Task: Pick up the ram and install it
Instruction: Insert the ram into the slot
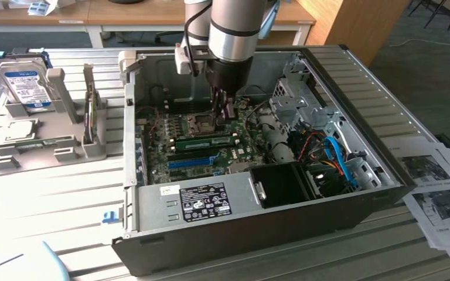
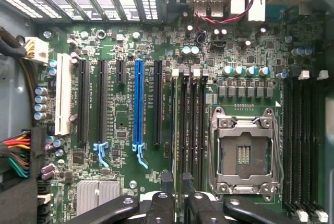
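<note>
- Step in hand: treat this as the seating stage of the install. The pick-up looks complete, because the ram stands on edge on the motherboard inside the open computer case, not on the bench.
- Ram position: you will find it just below the pincer, running along the line of the memory slots. The processor socket lies to one side of the pincer. The long blue slot lies to the other side, beyond the ram.
- Pincer state: released. The fingertips stand part-way apart, straddling the slot line, and nothing is visibly clamped between them. You cannot tell whether either pad touches the ram's top edge.
- Seating state: you cannot tell whether the ram is fully home or whether the slot's end clips are closed.
- What the remaining work calls for, as a judgement:
  - Press straight down, centred over the ram's length.
  - Keep the ram square to its slot so that neither end rides high.
  - Keep the fingers off the processor socket and the neighbouring black slots.
</note>
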`<state>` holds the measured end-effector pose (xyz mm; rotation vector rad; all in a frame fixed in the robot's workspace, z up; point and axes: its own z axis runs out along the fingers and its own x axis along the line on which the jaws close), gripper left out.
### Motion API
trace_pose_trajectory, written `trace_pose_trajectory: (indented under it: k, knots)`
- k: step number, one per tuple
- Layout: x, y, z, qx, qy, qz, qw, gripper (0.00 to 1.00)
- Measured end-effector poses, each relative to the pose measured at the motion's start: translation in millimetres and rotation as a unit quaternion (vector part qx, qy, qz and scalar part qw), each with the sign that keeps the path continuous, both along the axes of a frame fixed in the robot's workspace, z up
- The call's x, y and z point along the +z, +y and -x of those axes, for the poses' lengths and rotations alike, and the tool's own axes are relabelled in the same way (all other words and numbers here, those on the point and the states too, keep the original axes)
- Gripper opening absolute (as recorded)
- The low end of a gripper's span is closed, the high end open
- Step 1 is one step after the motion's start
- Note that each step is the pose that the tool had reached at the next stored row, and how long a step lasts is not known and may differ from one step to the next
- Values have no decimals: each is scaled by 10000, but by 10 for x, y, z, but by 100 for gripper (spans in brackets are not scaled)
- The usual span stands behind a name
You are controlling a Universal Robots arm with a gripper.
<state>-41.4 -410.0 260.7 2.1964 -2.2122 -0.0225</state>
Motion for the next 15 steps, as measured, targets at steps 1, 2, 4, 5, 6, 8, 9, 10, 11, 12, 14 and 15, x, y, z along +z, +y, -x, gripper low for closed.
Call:
trace_pose_trajectory:
  k: [1, 2, 4, 5, 6, 8, 9, 10, 11, 12, 14, 15]
  knots:
    - [11, 0, 0, 0, 0, 0, 10000, 18]
    - [22, 0, 0, 0, 0, 0, 10000, 18]
    - [44, 0, 0, 0, 0, 0, 10000, 18]
    - [55, 0, 0, 0, 0, 0, 10000, 18]
    - [67, 0, 0, 0, 0, 0, 10000, 18]
    - [90, 0, 0, 0, 0, 0, 10000, 18]
    - [102, 0, -1, 0, 0, 0, 10000, 18]
    - [114, 0, -1, 0, 0, 0, 10000, 18]
    - [126, 0, -1, 0, 0, 0, 10000, 18]
    - [139, 0, -1, 0, 0, 0, 10000, 18]
    - [163, 0, -1, 0, 0, 0, 10000, 18]
    - [174, 0, -1, 0, 0, 0, 10000, 18]
